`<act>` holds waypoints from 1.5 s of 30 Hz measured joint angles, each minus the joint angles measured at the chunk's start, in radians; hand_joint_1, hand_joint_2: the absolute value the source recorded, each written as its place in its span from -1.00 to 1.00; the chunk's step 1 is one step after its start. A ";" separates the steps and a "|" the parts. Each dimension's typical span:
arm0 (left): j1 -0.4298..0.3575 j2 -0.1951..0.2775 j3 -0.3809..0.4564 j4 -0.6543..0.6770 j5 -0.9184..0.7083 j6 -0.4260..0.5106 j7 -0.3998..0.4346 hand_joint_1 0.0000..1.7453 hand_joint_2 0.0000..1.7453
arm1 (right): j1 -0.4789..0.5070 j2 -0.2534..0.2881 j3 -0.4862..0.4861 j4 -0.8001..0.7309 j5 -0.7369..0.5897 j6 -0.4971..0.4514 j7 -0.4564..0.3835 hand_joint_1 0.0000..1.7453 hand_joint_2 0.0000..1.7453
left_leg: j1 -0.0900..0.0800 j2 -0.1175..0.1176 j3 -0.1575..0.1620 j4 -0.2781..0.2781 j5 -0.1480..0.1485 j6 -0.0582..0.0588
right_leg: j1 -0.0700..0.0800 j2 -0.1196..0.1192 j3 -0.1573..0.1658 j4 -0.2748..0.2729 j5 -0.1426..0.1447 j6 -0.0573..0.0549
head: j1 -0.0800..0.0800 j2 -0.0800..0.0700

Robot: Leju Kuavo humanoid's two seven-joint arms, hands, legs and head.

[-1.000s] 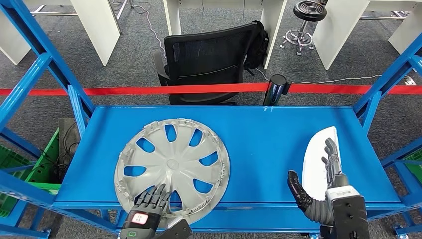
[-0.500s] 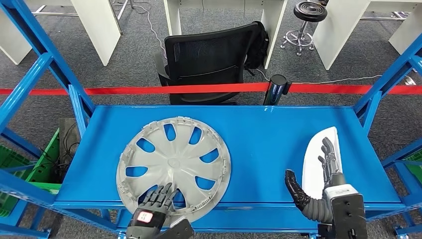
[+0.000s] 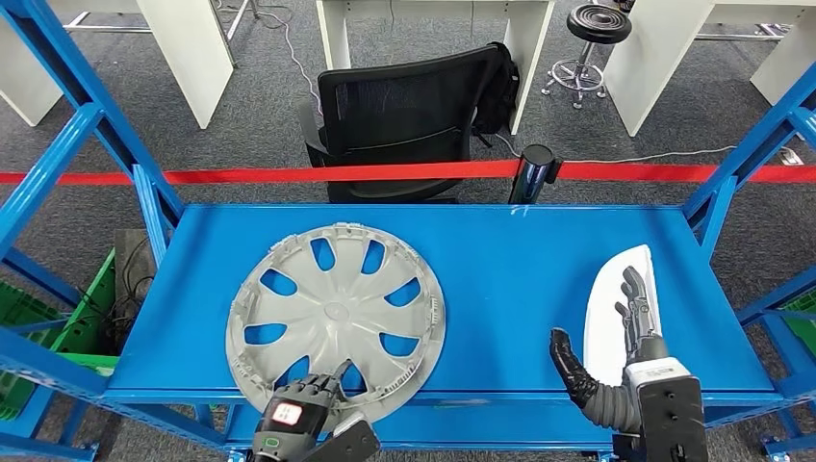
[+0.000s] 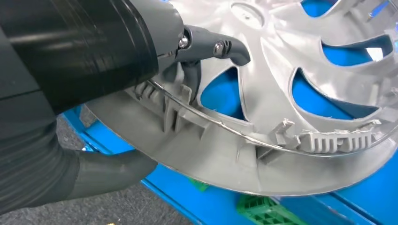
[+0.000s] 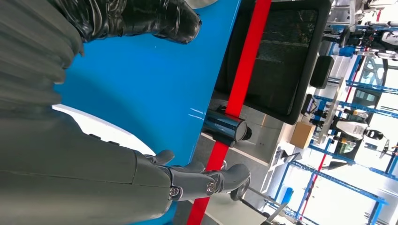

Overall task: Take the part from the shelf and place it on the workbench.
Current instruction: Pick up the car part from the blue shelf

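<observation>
- The left hand (image 3: pixel 306 409) sits at the near edge of the shelf (image 3: pixel 520 279), its fingers (image 4: pixel 206 47) hooked over the rim of the wheel cover (image 3: pixel 335 313) and into one of its openings, with the thumb underneath the rim in the left wrist view; it grips the part.
- The wheel cover's near edge overhangs the front of the shelf and looks tilted up off the blue surface in the left wrist view, while the rest of it lies on the left half of the shelf.
- The right hand (image 3: pixel 625 332) is held in the air, fingers extended and thumb apart, above a white curved panel (image 3: pixel 616 289) at the right end of the shelf; it holds nothing.
- The step in hand appears to be the pick-up: the grasp is made, but the part is not yet off the shelf.
- The next move likely calls for lifting and drawing the wide cover back clear of the blue uprights, keeping a one-sided grip from letting it swing, then turning toward the bench.
- Beyond the shelf run a red barrier tape (image 3: pixel 289 175), a black office chair (image 3: pixel 404 106) and a stool (image 3: pixel 589 29).
</observation>
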 joint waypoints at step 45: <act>0.044 0.026 0.085 -0.246 0.326 0.134 -0.221 1.00 1.00 | 0.049 -0.008 0.000 -0.005 -0.001 -0.063 -0.006 -1.00 1.00 | 0.000 0.000 0.001 0.000 0.000 0.000 | 0.000 0.000 0.001 0.000 0.000 0.000 | 0.001 0.000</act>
